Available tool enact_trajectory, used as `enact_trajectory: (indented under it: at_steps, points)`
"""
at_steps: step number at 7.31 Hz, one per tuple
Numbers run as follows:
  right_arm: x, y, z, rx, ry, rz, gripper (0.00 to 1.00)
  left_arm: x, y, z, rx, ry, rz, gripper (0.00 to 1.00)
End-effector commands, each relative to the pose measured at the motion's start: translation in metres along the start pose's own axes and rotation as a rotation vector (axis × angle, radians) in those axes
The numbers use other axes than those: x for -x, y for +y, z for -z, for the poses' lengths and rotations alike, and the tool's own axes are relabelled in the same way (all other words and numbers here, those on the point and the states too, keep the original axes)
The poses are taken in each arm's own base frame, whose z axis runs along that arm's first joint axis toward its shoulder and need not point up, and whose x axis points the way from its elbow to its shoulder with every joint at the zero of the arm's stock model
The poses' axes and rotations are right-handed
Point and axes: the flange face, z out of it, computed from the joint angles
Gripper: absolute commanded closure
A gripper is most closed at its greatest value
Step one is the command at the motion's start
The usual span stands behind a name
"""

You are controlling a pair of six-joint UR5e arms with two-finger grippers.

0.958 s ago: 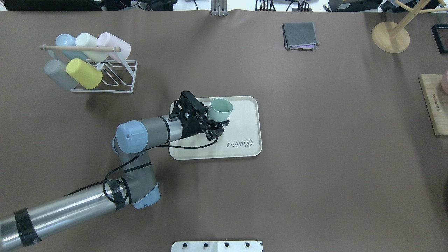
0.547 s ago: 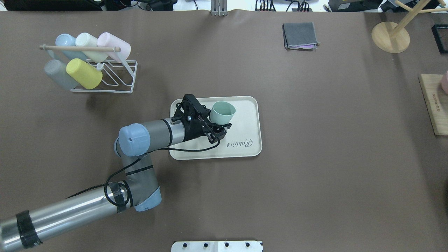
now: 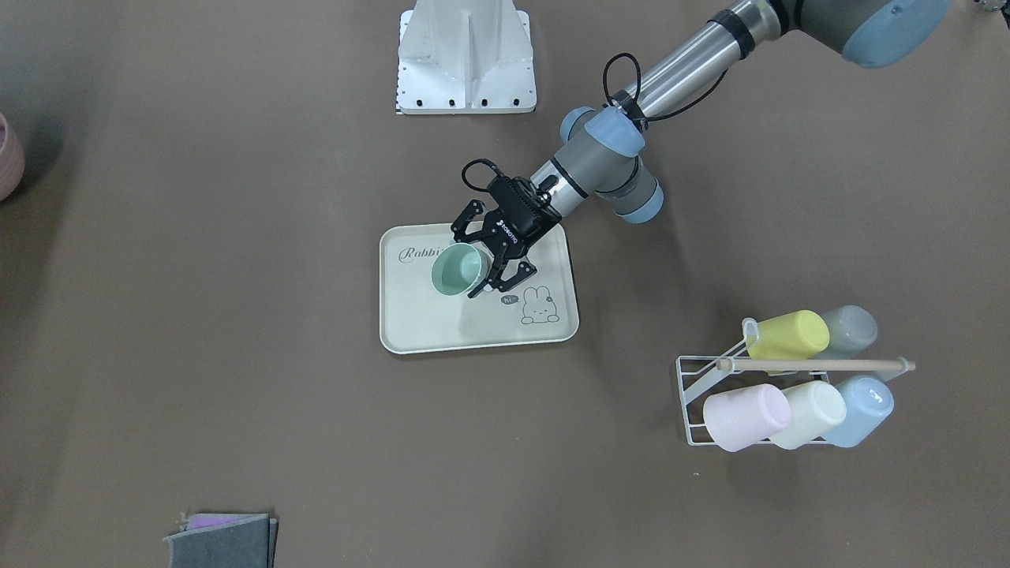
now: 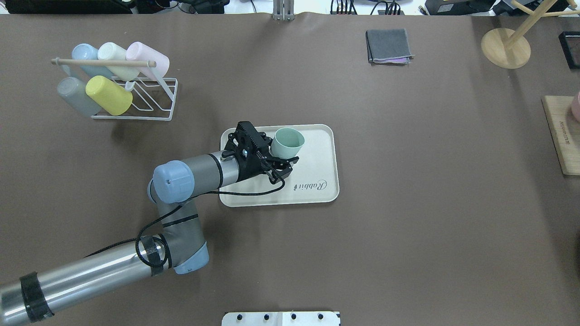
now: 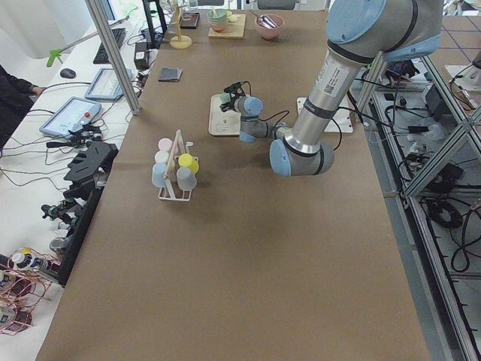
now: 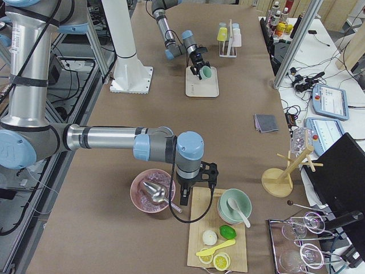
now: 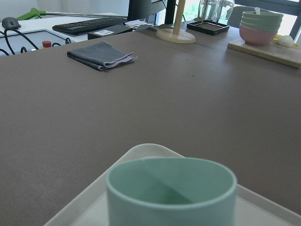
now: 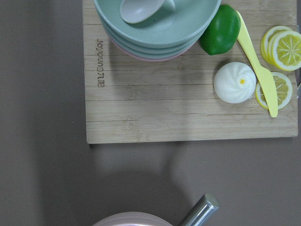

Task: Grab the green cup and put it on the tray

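The green cup [image 4: 288, 141] [image 3: 458, 270] is held upright just above the cream tray [image 4: 317, 154] [image 3: 426, 323], over its half away from the rabbit drawing. My left gripper [image 4: 284, 147] [image 3: 465, 267] reaches in low from the side, and its black fingers [image 4: 292, 160] span the cup's wall, shut on it. In the left wrist view the cup [image 7: 171, 188] fills the lower middle with the tray rim [image 7: 146, 153] behind it. My right gripper [image 6: 194, 191] shows only in the exterior right view, between a pink bowl and a wooden board. It is open.
A white wire rack [image 4: 115, 81] with several pastel cups sits at the far left. A folded grey cloth [image 4: 389, 46] and a wooden stand [image 4: 505, 47] lie at the far right. The wooden board [image 8: 188, 108] carries stacked bowls, lemon slices and a bun, next to the pink bowl [image 6: 153, 191].
My left gripper carried the green cup a little to the right over the tray, then nearly stopped. The hold on the cup looks the same.
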Motion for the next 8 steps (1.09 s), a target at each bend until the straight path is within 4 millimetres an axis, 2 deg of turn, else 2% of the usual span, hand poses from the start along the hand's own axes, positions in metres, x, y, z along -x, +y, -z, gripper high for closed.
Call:
enact_trajectory:
  at_steps: [1, 8]
  points:
    - [0.0008, -0.0014, 0.0011, -0.003, 0.001, 0.001, 0.0, 0.0006, -0.0005, 0.0012, -0.009, -0.003, -0.03, 0.25]
    - [-0.0002, -0.0084, -0.0011, 0.002, 0.001, -0.002, 0.0, -0.0028, -0.0075, 0.0037, -0.026, 0.006, -0.03, 0.21]
